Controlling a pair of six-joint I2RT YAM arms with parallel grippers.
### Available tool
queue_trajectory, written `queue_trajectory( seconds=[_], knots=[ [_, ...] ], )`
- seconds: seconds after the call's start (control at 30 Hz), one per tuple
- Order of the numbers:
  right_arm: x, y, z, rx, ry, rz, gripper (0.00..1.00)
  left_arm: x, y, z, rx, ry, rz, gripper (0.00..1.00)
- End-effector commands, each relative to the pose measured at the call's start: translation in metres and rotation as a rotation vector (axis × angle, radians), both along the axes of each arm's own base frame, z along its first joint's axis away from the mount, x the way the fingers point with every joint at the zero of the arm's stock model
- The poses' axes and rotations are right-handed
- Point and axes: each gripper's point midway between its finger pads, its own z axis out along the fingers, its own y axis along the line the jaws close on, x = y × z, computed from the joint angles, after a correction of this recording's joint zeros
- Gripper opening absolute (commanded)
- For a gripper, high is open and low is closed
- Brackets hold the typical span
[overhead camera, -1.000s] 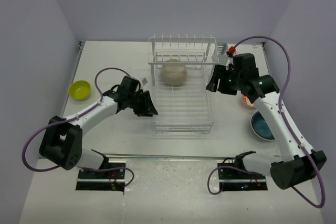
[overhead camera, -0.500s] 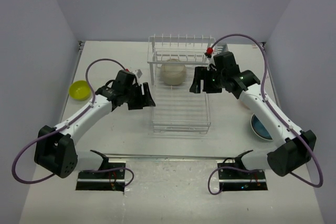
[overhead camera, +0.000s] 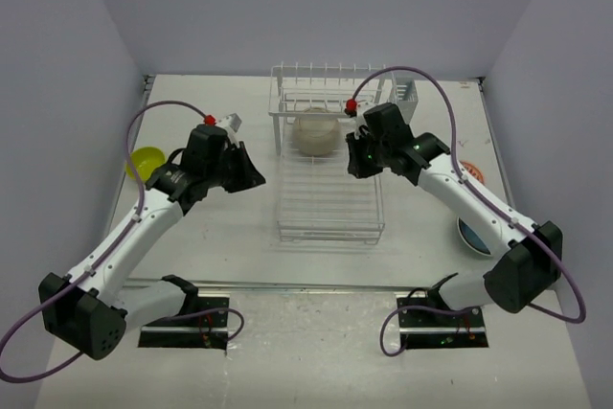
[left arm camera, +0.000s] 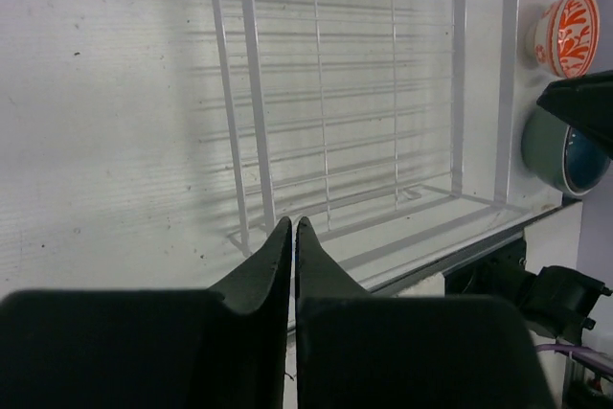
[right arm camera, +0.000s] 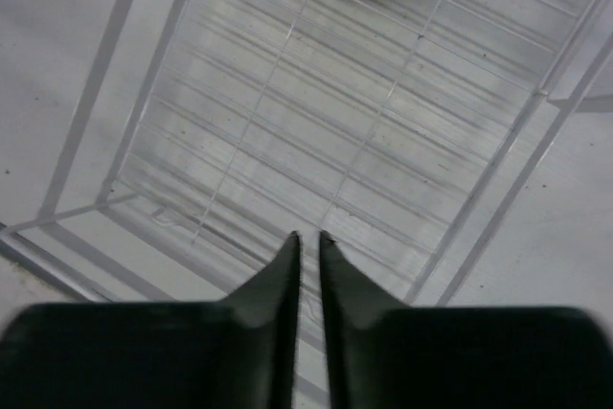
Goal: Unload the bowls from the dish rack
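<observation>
Beige bowl [overhead camera: 316,133] beyond right fingers [right arm camera: 283,280]

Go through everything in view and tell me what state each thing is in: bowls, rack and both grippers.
dish rack: upright on the table, one bowl in it.
beige bowl: in the rack, under the raised shelf.
yellow-green bowl: on the table, upright, empty.
orange-patterned bowl: on the table, outside the rack.
blue bowl: on the table, outside the rack.
left gripper: shut, empty.
right gripper: shut, empty.

The dish rack [overhead camera: 330,203] is smooth, glossy white wire
</observation>
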Motion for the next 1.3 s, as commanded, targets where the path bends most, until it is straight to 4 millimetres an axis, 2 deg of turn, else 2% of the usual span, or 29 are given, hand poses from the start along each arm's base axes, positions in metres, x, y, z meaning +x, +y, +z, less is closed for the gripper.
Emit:
queue_trajectory(
  seconds=[0.0, 0.03, 0.07, 0.1, 0.17, 0.2, 0.23, 0.27, 0.3, 0.37, 0.43, 0.7, 0.73, 0.9, 0.97, 1.07, 1.27],
  knots=[
    [0.027, -0.009, 0.005, -0.086, -0.151, -0.018, 0.0, 0.008, 0.013, 0.025, 0.014, -0.048, 0.076, 0.0],
    [0.033, -0.01, 0.0, -0.118, -0.159, -0.031, 0.0, 0.01, 0.014, 0.031, 0.009, -0.066, 0.09, 0.0],
    [0.04, -0.005, 0.005, -0.124, -0.203, -0.022, 0.0, 0.012, 0.017, 0.034, 0.007, -0.075, 0.109, 0.0],
    [0.037, 0.005, 0.003, -0.141, -0.231, 0.002, 0.0, 0.014, 0.019, 0.035, 0.003, -0.075, 0.135, 0.0],
    [0.049, 0.01, 0.011, -0.192, -0.343, -0.008, 0.0, 0.017, 0.024, 0.035, -0.002, -0.069, 0.172, 0.0],
    [0.044, 0.02, 0.008, -0.214, -0.365, 0.025, 0.0, 0.018, 0.027, 0.034, -0.009, -0.059, 0.205, 0.0],
    [0.049, 0.02, 0.002, -0.276, -0.393, 0.035, 0.0, 0.017, 0.029, 0.032, -0.012, -0.049, 0.223, 0.0],
    [0.055, 0.026, 0.005, -0.31, -0.458, 0.059, 0.0, 0.019, 0.033, 0.03, -0.019, -0.043, 0.248, 0.0],
    [0.052, 0.031, -0.006, -0.355, -0.481, 0.085, 0.0, 0.019, 0.035, 0.029, -0.04, -0.033, 0.277, 0.0],
    [0.065, 0.029, -0.013, -0.461, -0.562, 0.063, 0.0, 0.019, 0.036, 0.025, -0.09, -0.051, 0.301, 0.0],
    [0.064, 0.032, -0.023, -0.526, -0.599, 0.071, 0.0, 0.019, 0.036, 0.02, -0.132, -0.063, 0.303, 0.0],
    [0.083, 0.021, -0.024, -0.632, -0.845, 0.005, 0.0, 0.012, 0.036, 0.004, -0.185, -0.092, 0.299, 0.0],
    [0.088, 0.023, -0.012, -0.624, -0.912, -0.011, 0.0, 0.012, 0.036, 0.002, -0.178, -0.091, 0.295, 0.0],
    [0.094, 0.036, -0.012, -0.586, -0.972, 0.004, 0.0, 0.016, 0.031, -0.015, -0.204, -0.114, 0.273, 0.0],
    [0.097, 0.045, -0.005, -0.531, -1.004, -0.011, 0.0, 0.018, 0.028, -0.021, -0.222, -0.117, 0.273, 0.0],
    [0.1, 0.064, 0.001, -0.433, -1.014, 0.016, 0.0, 0.017, 0.026, -0.041, -0.239, -0.105, 0.271, 0.0],
    [0.113, 0.091, 0.005, -0.359, -1.043, 0.026, 0.0, 0.025, 0.024, -0.046, -0.248, -0.149, 0.262, 0.0]
  ],
)
